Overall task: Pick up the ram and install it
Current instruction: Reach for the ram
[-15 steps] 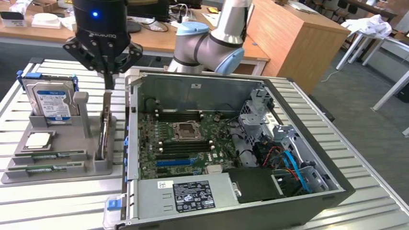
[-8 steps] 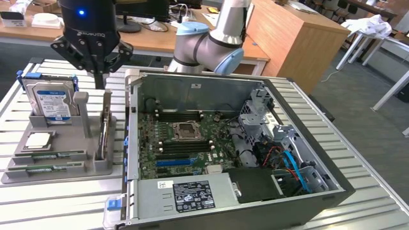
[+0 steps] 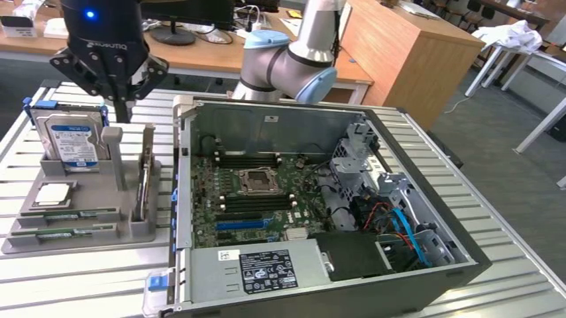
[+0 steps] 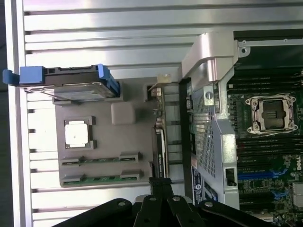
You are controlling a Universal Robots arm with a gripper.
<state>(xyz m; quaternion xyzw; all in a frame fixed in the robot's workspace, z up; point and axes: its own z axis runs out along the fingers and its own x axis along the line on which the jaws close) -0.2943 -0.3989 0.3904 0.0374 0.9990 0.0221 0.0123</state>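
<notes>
Two green ram sticks [image 3: 66, 215] [image 3: 62, 233] stand on edge in slots of a grey fixture tray [image 3: 89, 242] on the exterior view's left. In the wrist view they are two green strips [image 4: 102, 159] [image 4: 102, 178]. A third thin board [image 3: 142, 189] [image 4: 160, 151] stands on edge in the tray and looks like an expansion card. My black gripper [image 3: 119, 111] [image 4: 161, 182] hangs above the tray's far side, shut, with nothing between its fingers. In the wrist view its tips sit just off one end of the third board.
The tray also holds a hard drive [image 3: 73, 142] in a blue bracket, a silver processor chip [image 3: 53, 193] and a grey post [image 3: 113, 149]. To the exterior view's right lies the open computer case [image 3: 407, 132], with its motherboard [image 3: 208, 222], empty processor socket [image 3: 256, 180] and memory slots [image 3: 256, 202].
</notes>
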